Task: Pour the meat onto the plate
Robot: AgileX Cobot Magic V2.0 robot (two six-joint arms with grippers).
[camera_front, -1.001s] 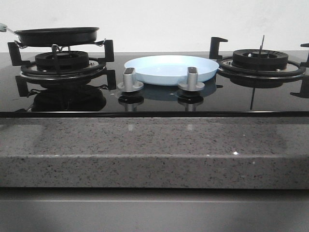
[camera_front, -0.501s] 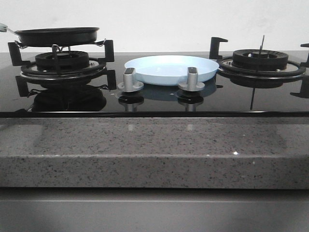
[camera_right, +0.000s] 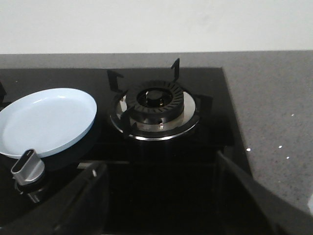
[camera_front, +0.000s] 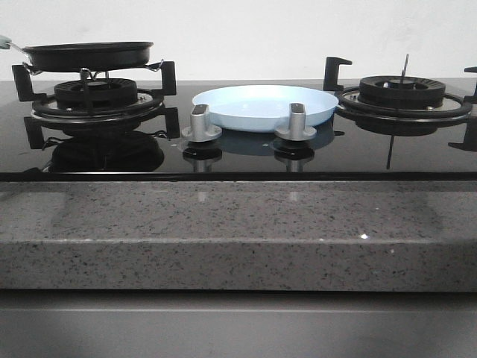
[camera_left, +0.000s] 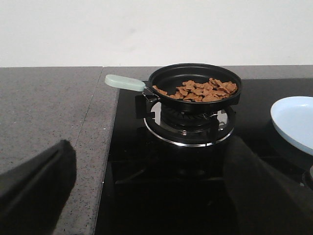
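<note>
both hands gape, holding nothing; meat sits in the pan. a loose handle grip could spill pieces short of the plate.

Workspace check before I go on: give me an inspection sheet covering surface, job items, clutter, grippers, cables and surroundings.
Surface: black glass hob set in a speckled grey stone counter, with two silver knobs in front of the plate.
Job's things: meat heaped in the black frying pan on the left burner; pale blue plate between the burners, bare.
Right burner: nothing on it.
Clutter: nothing seen.
Grippers: left gripper and right gripper both open, holding nothing, well short of the pan's pale green handle.
Cables: nothing seen.
Surroundings: plain white wall behind.
</note>
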